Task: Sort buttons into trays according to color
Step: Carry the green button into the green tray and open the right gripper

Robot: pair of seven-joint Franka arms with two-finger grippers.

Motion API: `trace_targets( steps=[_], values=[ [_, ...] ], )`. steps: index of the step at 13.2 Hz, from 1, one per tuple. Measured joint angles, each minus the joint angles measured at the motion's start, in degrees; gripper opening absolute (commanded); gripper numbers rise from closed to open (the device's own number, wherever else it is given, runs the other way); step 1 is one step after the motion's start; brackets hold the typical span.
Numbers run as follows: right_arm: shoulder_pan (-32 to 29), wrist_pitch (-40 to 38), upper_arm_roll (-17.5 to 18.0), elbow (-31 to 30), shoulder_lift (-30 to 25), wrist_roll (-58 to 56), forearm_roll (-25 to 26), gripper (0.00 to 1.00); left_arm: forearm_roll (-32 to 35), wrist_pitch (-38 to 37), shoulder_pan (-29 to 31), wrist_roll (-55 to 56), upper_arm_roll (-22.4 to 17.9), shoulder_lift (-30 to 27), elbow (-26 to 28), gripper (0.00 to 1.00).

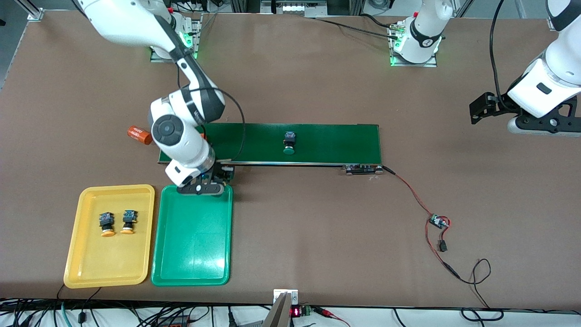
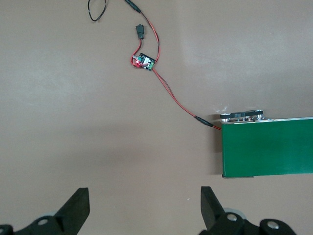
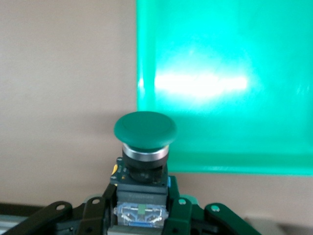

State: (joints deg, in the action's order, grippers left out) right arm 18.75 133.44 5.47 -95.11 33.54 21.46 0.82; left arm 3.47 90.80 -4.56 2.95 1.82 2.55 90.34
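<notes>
A green-capped button sits clamped by its black-and-blue body in the right end effector, cap pointing away from the wrist. The right end effector hangs over the edge of the green tray that lies closest to the conveyor belt; that tray has nothing in it.

A second green-capped button lies on the dark-green conveyor belt about midway along it. Two yellow-orange-capped buttons lie side by side in the yellow tray, which lies just beside the green tray, toward the right arm's end of the tabletop.

An orange cylinder with white print lies by the belt's end at the right arm's side. At the belt's opposite end a red-and-black wire runs to a small circuit board.

The left end effector waits with its fingers spread wide, holding nothing, over bare tabletop past that end of the belt.
</notes>
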Motion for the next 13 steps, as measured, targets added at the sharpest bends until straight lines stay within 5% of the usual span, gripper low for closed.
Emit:
trace_targets(
  steps=[12,13],
  values=[
    [-4.1,5.5,-5.9,5.3,10.6,-19.3,0.0,0.04,0.1,0.4,0.0,0.0,0.1,0.0,-0.1,1.0],
    [-4.3,6.5,-6.4,5.3,11.3,-20.0,0.0,0.3,0.1,0.4,0.0,0.0,0.1,0.0,-0.1,1.0]
  ],
)
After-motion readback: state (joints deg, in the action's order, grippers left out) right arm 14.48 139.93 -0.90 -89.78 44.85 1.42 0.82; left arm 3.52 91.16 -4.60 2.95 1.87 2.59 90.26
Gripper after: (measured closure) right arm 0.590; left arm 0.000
